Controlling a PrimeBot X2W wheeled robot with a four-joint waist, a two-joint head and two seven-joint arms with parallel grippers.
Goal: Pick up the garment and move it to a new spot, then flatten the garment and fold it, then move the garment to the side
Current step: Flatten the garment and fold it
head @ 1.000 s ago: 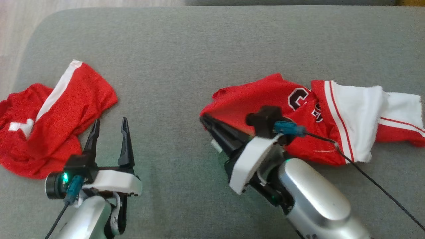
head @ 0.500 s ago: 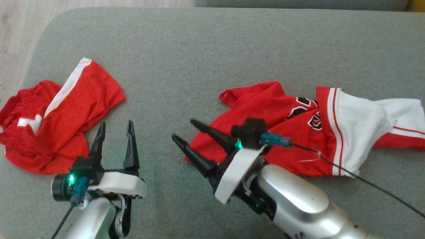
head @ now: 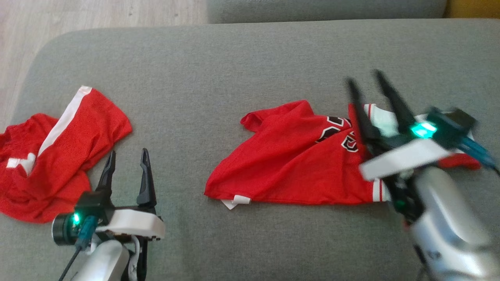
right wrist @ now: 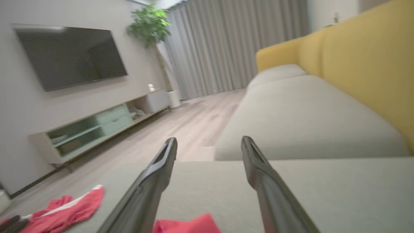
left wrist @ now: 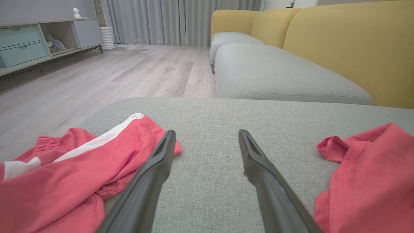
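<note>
Right claw (head: pixel 363 77) hangs spread and empty over the jersey (head: pixel 289 168), rumpled on the grey cushion (head: pixel 218 70) (left claw (head: pixel 129 152) spread too); pinching bunched layers there could drag creases instead of flattening.

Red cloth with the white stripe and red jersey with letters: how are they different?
The red cloth with the white stripe lies bunched at the left, by the left gripper; the red jersey with letters lies flatter, partly under the right gripper. The cloth has a broad white stripe; the jersey has black lettering. Both are red, unheld, on the grey cushion.
</note>
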